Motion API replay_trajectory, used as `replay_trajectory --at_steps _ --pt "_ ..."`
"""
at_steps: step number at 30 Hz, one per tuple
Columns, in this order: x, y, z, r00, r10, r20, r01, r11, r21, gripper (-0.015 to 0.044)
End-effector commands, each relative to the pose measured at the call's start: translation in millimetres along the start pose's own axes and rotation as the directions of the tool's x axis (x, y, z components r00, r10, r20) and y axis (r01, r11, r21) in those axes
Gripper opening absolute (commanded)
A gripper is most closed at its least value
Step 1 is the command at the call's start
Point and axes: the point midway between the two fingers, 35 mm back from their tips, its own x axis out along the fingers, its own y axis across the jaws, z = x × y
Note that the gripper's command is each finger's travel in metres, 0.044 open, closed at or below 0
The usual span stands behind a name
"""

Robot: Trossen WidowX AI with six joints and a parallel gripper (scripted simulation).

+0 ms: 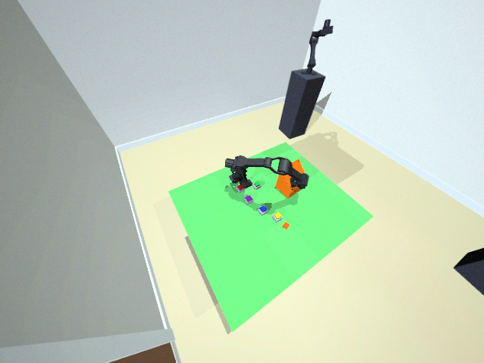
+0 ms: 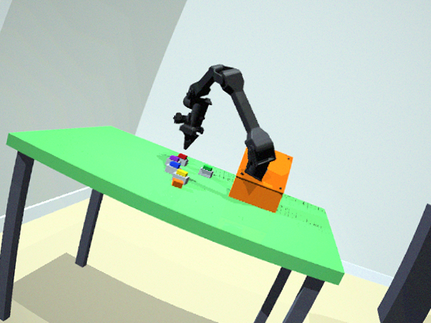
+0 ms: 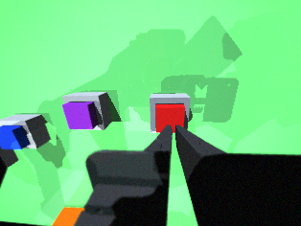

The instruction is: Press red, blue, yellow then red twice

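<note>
The gripper (image 3: 172,128) is closed, empty, above the red button (image 3: 170,117); drifting toward 9 o'clock, purple (image 3: 79,115) could be pressed.

Red button (image 3: 170,118), blue button (image 3: 11,136), yellow button (image 1: 277,215) sit unpressed.

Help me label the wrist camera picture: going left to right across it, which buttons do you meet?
Blue button at the left edge, then purple button, then red button, which sits just past the tips of the shut gripper.
</note>
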Motion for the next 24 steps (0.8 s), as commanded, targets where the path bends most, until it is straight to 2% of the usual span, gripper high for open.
replay_trajectory --at_steps 1,15,24 --pt "8.4 0.5 -0.9 1.0 0.001 -0.009 -0.001 1.0 -0.002 0.002" --pt "31.0 1.0 -1.3 1.0 0.002 -0.008 -0.002 1.0 -0.002 0.002" --pt "32.1 1.0 -1.4 1.0 0.002 -0.008 -0.002 1.0 -0.002 0.002"
